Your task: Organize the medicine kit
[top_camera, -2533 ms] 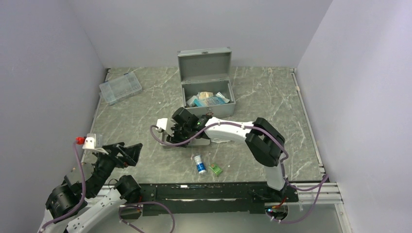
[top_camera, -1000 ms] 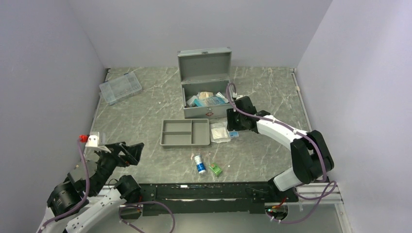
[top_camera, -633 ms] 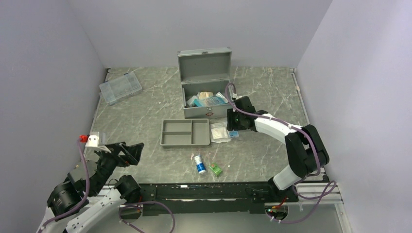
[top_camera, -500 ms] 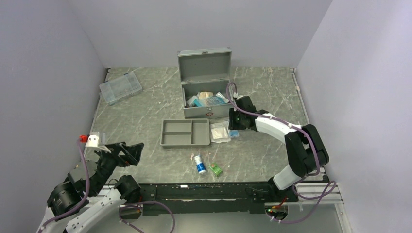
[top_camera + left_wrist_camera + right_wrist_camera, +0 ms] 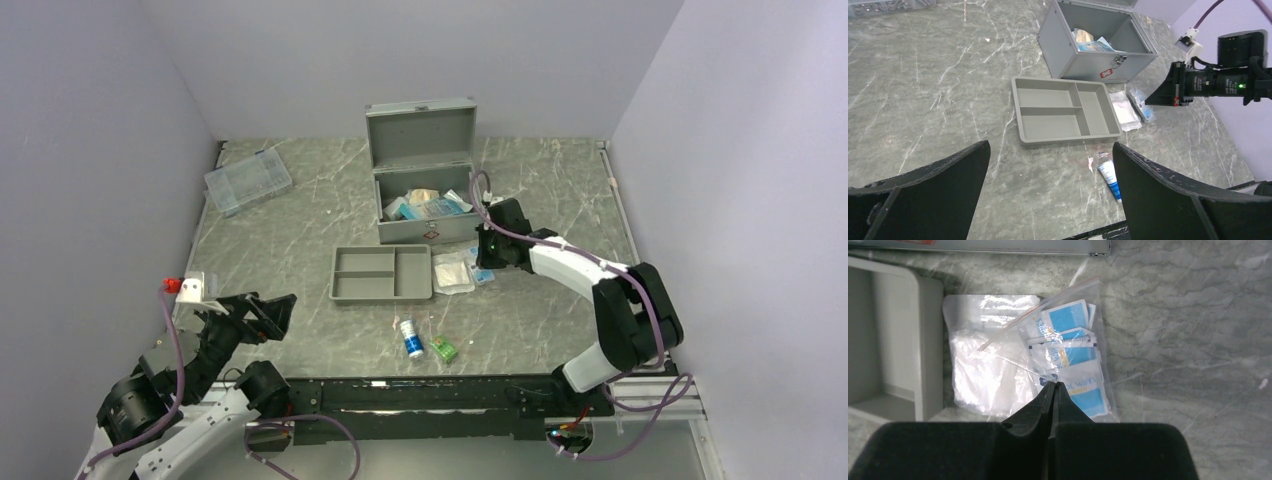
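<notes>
Little is sorted: kit (image 5: 430, 232) open at the back of the table (image 5: 300, 200) with packets (image 5: 432, 206) inside, tray (image 5: 381, 273) empty, tube (image 5: 411, 338) and wipes bag (image 5: 1070, 365) loose; right gripper (image 5: 1052, 386) closed at the bag, left gripper (image 5: 1049, 148) spread wide.

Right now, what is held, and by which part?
The left gripper is open, empty. The right gripper is shut at the wipes bag; whether it pinches its edge cannot be told.
</notes>
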Robot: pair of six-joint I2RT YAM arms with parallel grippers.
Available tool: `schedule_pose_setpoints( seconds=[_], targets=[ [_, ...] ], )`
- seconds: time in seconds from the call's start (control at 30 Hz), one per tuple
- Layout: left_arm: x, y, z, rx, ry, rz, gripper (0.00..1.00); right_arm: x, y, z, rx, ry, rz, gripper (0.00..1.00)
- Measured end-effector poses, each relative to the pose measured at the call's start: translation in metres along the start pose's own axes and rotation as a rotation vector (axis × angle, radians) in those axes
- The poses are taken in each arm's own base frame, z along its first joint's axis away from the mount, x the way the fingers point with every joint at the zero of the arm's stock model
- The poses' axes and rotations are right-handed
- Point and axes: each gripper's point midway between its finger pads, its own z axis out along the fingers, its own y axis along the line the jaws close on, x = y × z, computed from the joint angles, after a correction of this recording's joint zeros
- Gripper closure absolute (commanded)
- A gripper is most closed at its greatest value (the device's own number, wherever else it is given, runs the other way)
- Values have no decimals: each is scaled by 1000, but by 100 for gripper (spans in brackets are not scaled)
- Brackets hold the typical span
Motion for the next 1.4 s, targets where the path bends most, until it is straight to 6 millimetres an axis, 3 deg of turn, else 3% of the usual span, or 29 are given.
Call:
schedule_pose_setpoints(
  seconds=[0.2,0.37,0.57,0.73,1.03,1.4],
  targets=[
    [0,0,0,0,0,0,1,-20,11,-34,-38,-99,-40,100],
    [0,0,0,0,0,-1,0,-30,34,-59,-95,-170,-95,100],
    [0,0,0,0,0,-1,1,-9,88,-71,-193,-145,-235,100],
    [0,0,0,1,-1,-1,1,-15,130,-81,-263,-170,-337,100],
    [0,0,0,1,-2,-2,1,-16,159,-59,-264,-130,-325,100],
    [-2,0,-2,9,-13,-9,1,5,180,-18,-206,-54,-61,100]
  ],
)
